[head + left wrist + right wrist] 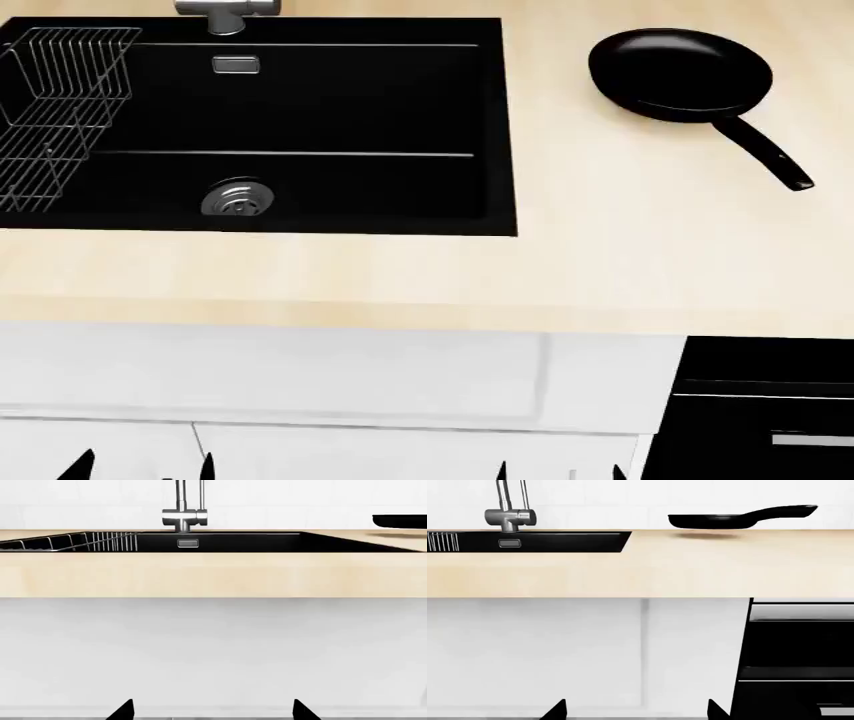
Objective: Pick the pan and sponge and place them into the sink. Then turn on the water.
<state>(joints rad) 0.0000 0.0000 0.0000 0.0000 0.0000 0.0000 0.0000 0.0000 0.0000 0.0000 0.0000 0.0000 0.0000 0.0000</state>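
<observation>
Left gripper (212,711) spread wide, nothing between the black fingertips (123,710), parked low in front of the white cabinet front (213,650) and well below the countertop (213,572). Same deal with the right gripper (635,711): open, empty, hanging down by the cabinet with a black appliance (797,655) just off to its outer side.

Straight ahead of and above the left gripper: the sink (267,542), matte black, sunk into the pale wood counter, with an overflow slot (187,543) on the back wall and the faucet (183,515) rising right behind it. Wire rack (73,542) sitting in the sink's left end (silver drain (238,198) only visible from the head camera, on the sink floor near the front).

Up and ahead of the right gripper: the pan (714,520), resting on the counter well right of the sink, not touching it, handle (763,155) pointing back toward the robot and rightward. No stream running from the faucet. Can't spot the sponge anywhere.
</observation>
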